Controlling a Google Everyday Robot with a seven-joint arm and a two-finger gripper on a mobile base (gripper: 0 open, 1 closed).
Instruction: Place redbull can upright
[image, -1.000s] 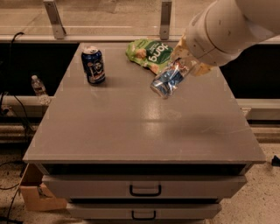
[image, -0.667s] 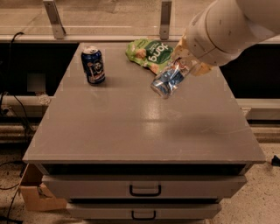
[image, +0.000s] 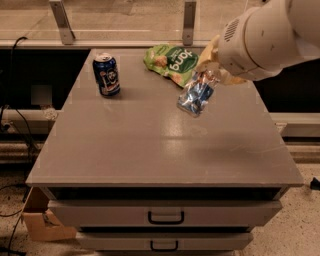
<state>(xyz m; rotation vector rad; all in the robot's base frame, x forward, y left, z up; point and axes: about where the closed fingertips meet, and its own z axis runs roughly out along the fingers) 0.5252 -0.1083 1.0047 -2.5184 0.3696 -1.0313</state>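
Note:
The redbull can (image: 196, 95) is a slim silver-and-light-blue can, tilted with its lower end pointing down-left, held in the air above the right half of the grey table (image: 150, 145). My gripper (image: 207, 75) is shut on the can's upper end, under the big white arm at the upper right. The can hangs a little above the tabletop, just in front of the green bag.
A wider dark-blue can (image: 106, 74) with a round white logo stands upright at the back left. A green snack bag (image: 170, 62) lies at the back middle. Drawers are below the table's front edge. A cardboard box (image: 42, 220) sits on the floor at the left.
The arm has turned the held can a little nearer upright; the can stays tilted above the table.

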